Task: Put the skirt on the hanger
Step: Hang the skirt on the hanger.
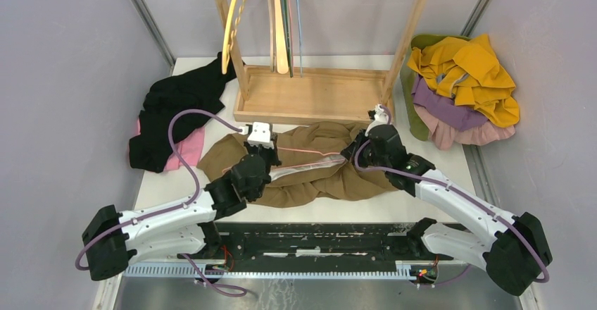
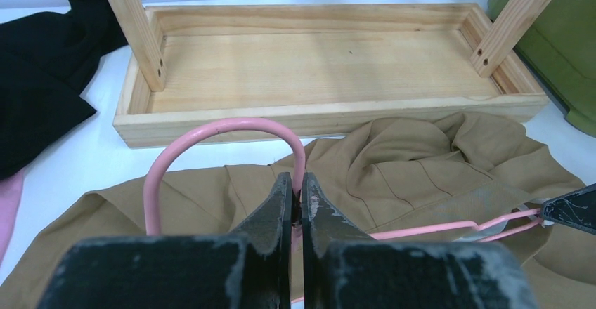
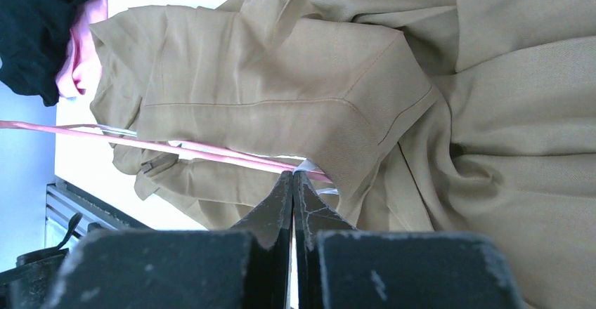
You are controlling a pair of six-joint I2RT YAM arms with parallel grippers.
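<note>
The tan skirt lies crumpled on the white table in front of the wooden rack. A pink wire hanger lies across it. My left gripper is shut on the hanger's neck just under the hook, as the left wrist view shows. My right gripper is shut at the hanger's other end, its tips pinching the skirt's pale edge beside the pink bar. A white bit shows at those tips. One right finger shows in the left wrist view.
The wooden rack's tray base stands just behind the skirt, with several hangers hung above. A black garment and a pink one lie at left. A pile of yellow, purple and pink clothes lies at right.
</note>
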